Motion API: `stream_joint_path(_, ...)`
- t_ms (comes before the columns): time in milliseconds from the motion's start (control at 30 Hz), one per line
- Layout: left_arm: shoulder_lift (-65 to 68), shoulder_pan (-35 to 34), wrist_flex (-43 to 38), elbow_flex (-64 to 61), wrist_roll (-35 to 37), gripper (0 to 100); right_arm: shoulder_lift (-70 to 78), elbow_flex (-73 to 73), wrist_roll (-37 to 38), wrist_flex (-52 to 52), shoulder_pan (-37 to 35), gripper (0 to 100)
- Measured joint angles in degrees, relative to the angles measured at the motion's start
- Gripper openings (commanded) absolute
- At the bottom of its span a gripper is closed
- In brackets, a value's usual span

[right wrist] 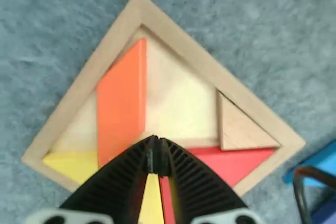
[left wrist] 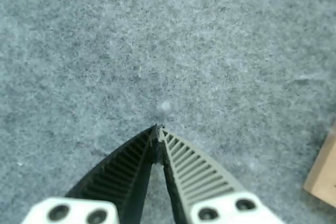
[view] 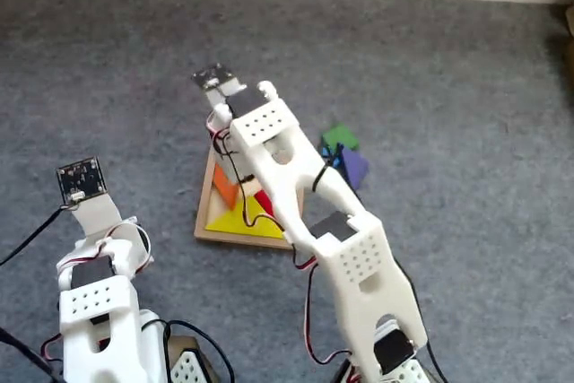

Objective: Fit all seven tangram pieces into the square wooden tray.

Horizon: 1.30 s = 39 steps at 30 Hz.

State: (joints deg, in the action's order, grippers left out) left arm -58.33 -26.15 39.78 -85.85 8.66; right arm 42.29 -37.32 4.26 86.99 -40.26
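The square wooden tray [right wrist: 210, 72] lies on grey carpet. In it are an orange parallelogram [right wrist: 122, 103], a pale wood-coloured triangle [right wrist: 239, 129], a red piece [right wrist: 231, 161] and a yellow piece [right wrist: 71, 162]. My right gripper [right wrist: 156, 142] hangs shut just above the tray's middle, at the orange piece's lower corner, with nothing between its fingers. In the high view the right arm covers much of the tray [view: 204, 221]. Green [view: 341, 138], blue [view: 334, 161] and purple [view: 356, 166] pieces lie together outside it, on its right. My left gripper [left wrist: 157, 129] is shut over bare carpet, left of the tray.
A corner of the tray [left wrist: 323, 177] shows at the edge of the left wrist view. A blue piece [right wrist: 315, 163] and a black cable [right wrist: 302, 192] sit beside the tray in the right wrist view. Open carpet surrounds the tray on all sides.
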Motion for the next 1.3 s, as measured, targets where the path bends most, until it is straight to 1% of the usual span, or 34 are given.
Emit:
stream_joint_path(267, 0.0, 0.0, 0.0, 0.0, 0.0, 1, 3.3, 1.8, -0.4, -2.5, -4.2, 0.5)
stream_joint_path(433, 0.0, 0.0, 0.0, 0.0, 0.0, 1, 3.3, 1.8, -3.3, -1.0, -4.3, 0.5)
stream_joint_path(733, 0.0, 0.0, 0.0, 0.0, 0.0, 1, -1.4, 1.8, -3.6, -0.2, -3.7, 0.5)
stream_joint_path(900, 0.0, 0.0, 0.0, 0.0, 0.0, 1, -1.6, 1.8, -3.6, -0.4, -3.0, 0.5)
stream_joint_path(1033, 0.0, 0.0, 0.0, 0.0, 0.0, 1, -1.6, 2.0, -3.6, -5.4, -3.5, 0.5)
stream_joint_path(1133, 0.0, 0.0, 0.0, 0.0, 0.0, 1, -1.6, 5.3, -3.6, -9.0, -4.3, 0.5)
stream_joint_path(1300, 0.0, 0.0, 0.0, 0.0, 0.0, 1, -1.6, 6.4, -3.6, -10.6, -4.7, 0.5)
